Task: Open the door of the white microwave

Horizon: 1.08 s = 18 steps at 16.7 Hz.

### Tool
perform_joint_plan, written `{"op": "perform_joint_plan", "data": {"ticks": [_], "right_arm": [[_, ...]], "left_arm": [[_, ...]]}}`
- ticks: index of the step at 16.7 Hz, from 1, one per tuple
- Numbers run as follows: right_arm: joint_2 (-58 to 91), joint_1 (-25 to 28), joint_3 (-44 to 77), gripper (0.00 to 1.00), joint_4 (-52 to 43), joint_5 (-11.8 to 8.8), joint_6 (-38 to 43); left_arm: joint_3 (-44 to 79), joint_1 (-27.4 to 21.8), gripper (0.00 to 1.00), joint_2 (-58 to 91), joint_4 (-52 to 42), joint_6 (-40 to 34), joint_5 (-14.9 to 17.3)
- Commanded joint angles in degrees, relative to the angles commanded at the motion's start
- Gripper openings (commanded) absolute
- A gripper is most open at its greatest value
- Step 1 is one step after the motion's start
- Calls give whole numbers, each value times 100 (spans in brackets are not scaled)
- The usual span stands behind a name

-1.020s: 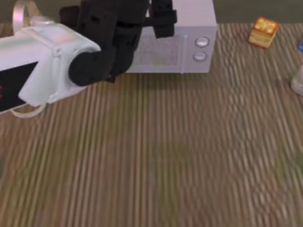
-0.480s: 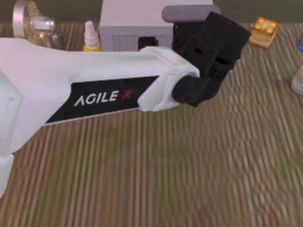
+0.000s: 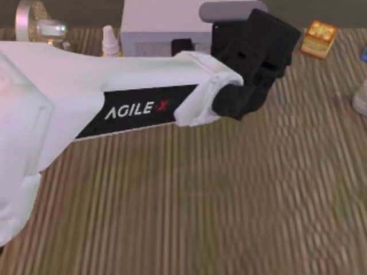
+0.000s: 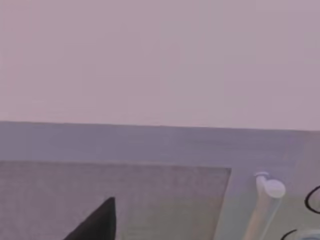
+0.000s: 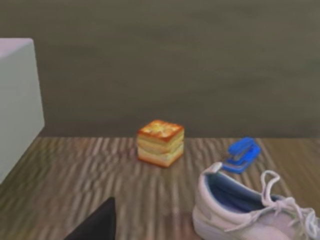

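The white microwave stands at the table's far edge, middle. My left arm reaches across its front, and the black left gripper covers the right part of that front. A strip of the door with its mesh window shows above the arm. The left wrist view is very close to the door: the grey mesh window fills the lower part, and the slim white handle stands upright beside it. The gripper hangs just in front of the door, near that handle. Whether it touches the handle is hidden. My right arm is parked out of the top view.
A yellow bottle and a silver object stand left of the microwave. An orange cube, a blue stapler and a white shoe lie at the table's right.
My left arm has swung from the microwave's left side across its front to the right. In the last half second it only shifted slightly.
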Motion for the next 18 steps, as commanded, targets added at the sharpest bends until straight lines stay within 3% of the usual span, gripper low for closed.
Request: {"op": "perform_joint_plan", "data": {"ticks": [5, 9, 18], "right_arm": [[0, 0, 0, 100, 0, 0, 0], [0, 0, 0, 100, 0, 0, 0], [0, 0, 0, 100, 0, 0, 0]], "left_arm": [[725, 430, 100, 823, 301, 323, 368], [752, 448, 100, 850, 312, 336, 384], [752, 448, 32, 850, 312, 336, 384]]}}
